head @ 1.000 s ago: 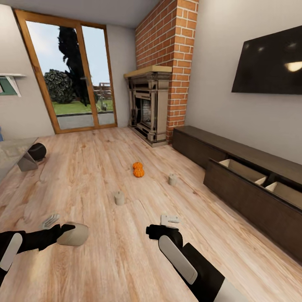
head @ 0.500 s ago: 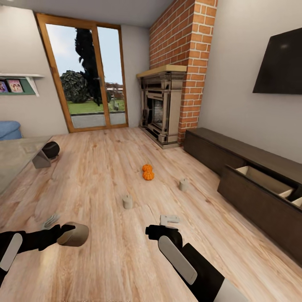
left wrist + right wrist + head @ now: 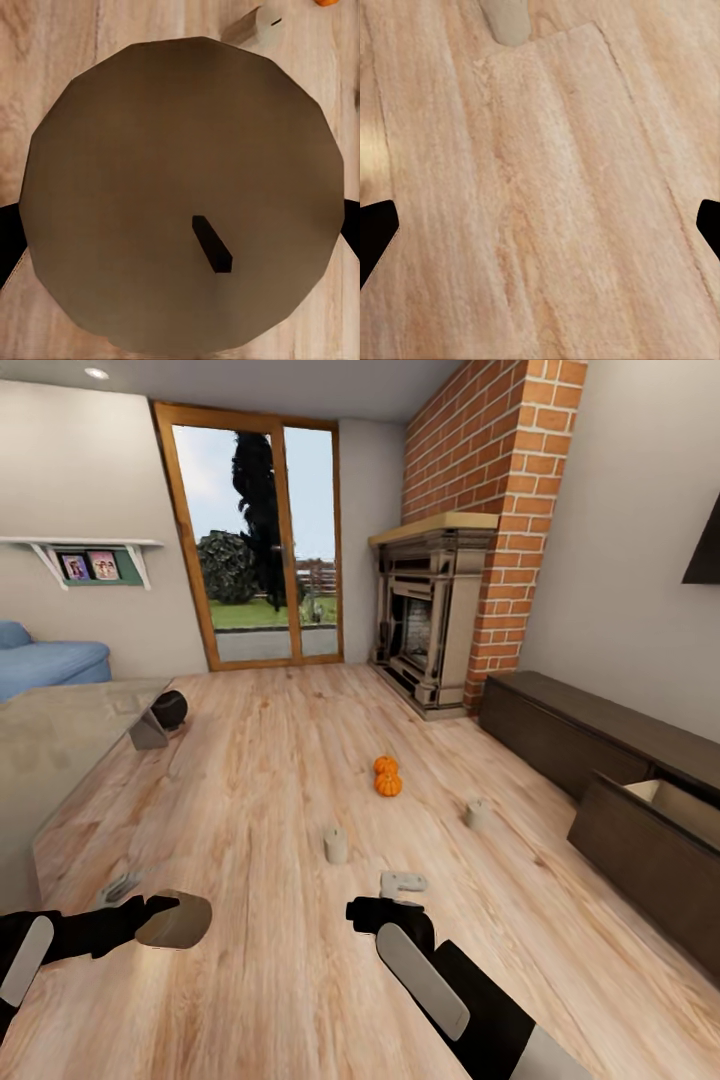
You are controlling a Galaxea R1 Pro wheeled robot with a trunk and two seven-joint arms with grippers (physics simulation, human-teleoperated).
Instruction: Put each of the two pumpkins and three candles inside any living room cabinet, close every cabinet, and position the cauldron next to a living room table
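Left pincer point(image 3: 165, 913) pinching a candle point(image 3: 180, 195), right pincer point(image 3: 403, 883) spread wide, nothing held, above wood floor point(image 3: 555, 225)

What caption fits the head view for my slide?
Left gripper carries one candle over the wood floor; two candles and two pumpkins remain, cabinet drawer open.

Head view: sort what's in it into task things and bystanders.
Task things:
- two pumpkins on the floor
- candle and candle on the floor
- held candle in the left gripper
- cabinet, one front pulled out
- cauldron beside the table

Just lying about:
- fireplace
- blue sofa
- wall shelf
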